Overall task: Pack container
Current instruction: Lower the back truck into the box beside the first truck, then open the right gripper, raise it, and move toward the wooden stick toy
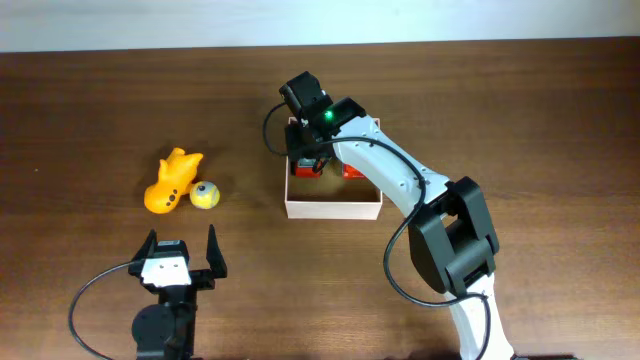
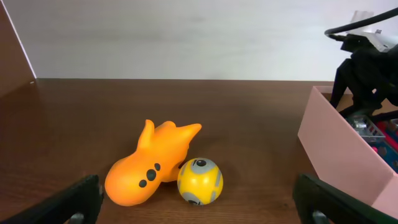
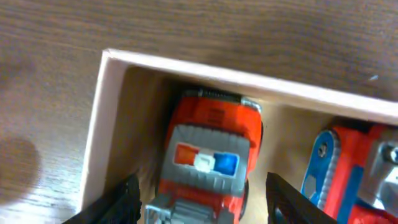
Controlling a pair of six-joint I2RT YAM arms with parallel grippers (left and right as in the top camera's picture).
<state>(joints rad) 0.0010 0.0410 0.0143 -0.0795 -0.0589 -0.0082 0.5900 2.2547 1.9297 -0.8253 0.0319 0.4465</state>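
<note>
a dark brown wood-grain table (image 1: pixel 90 110) fills nearly the whole overhead frame, evenly lit. a pale strip (image 1: pixel 200 20) runs along the top edge. in the left wrist view a plain off-white wall (image 2: pixel 186 37) spans the upper half.

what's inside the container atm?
A red toy truck in a far corner of the container, a red-and-blue toy beside it. Near half looks bare. The right arm hides part of the far end.
</note>
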